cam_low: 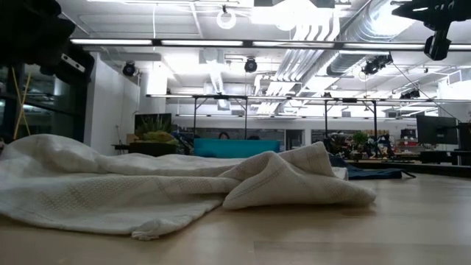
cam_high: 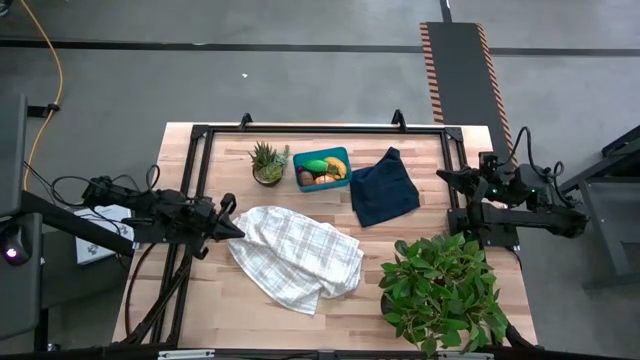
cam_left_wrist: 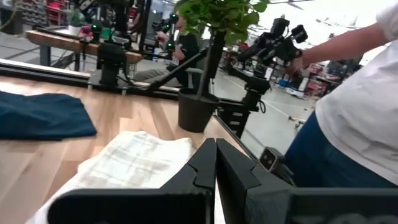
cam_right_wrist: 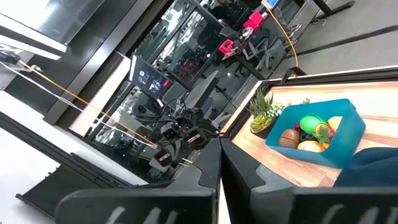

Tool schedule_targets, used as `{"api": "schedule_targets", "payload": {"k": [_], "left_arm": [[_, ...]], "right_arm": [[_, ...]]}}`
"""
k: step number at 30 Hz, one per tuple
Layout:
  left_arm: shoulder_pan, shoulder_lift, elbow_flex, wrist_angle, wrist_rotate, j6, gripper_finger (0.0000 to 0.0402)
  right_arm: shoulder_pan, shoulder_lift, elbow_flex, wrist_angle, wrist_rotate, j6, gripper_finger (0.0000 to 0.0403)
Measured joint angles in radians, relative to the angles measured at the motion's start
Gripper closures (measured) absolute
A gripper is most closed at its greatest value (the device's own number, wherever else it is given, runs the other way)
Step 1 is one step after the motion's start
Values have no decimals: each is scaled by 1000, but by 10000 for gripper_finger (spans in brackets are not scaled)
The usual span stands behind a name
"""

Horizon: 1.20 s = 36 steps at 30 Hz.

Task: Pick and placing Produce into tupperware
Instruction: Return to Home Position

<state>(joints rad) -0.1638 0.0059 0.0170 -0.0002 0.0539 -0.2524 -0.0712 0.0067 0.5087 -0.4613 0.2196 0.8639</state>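
Observation:
The teal tupperware (cam_high: 343, 158) stands on the table's far middle. The produce (cam_high: 320, 170) lies inside it, green, yellow, orange and brown pieces; the right wrist view shows the tupperware (cam_right_wrist: 348, 121) and its produce (cam_right_wrist: 311, 132) too. My left gripper (cam_high: 238, 228) is shut, level, at the left edge of a white checked cloth (cam_high: 298, 255) and above it. Near the table's right edge my right gripper (cam_high: 441, 175) is shut and raised, pointing toward the tupperware. Neither holds anything.
A small spiky potted plant (cam_high: 268, 162) stands left of the tupperware, and a dark navy cloth (cam_high: 384, 188) lies right of it. A big leafy plant (cam_high: 440, 290) fills the near right corner. A person (cam_left_wrist: 360, 112) stands beyond the table's near edge.

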Motion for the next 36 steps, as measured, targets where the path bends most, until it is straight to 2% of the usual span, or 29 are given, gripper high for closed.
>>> {"api": "schedule_targets", "payload": {"k": [5, 8, 15, 18, 26, 33, 36], "left_arm": [[0, 0, 0, 8, 40, -14, 402], [0, 0, 0, 2, -2, -14, 402], [0, 0, 0, -2, -20, -41, 401], [0, 0, 0, -2, -20, -41, 401], [0, 0, 0, -2, -20, -42, 401], [0, 0, 0, -2, -20, -41, 401], [0, 0, 0, -2, -21, -42, 401]], "right_arm": [[0, 0, 0, -2, -3, -3, 403], [0, 0, 0, 23, -27, -12, 403], [0, -1, 0, 249, -195, -73, 403], [0, -1, 5, 337, -253, -145, 403], [0, -1, 83, 346, -341, -384, 403], [0, -2, 101, 329, -447, -490, 403], [0, -2, 101, 296, -456, -509, 403]]}}
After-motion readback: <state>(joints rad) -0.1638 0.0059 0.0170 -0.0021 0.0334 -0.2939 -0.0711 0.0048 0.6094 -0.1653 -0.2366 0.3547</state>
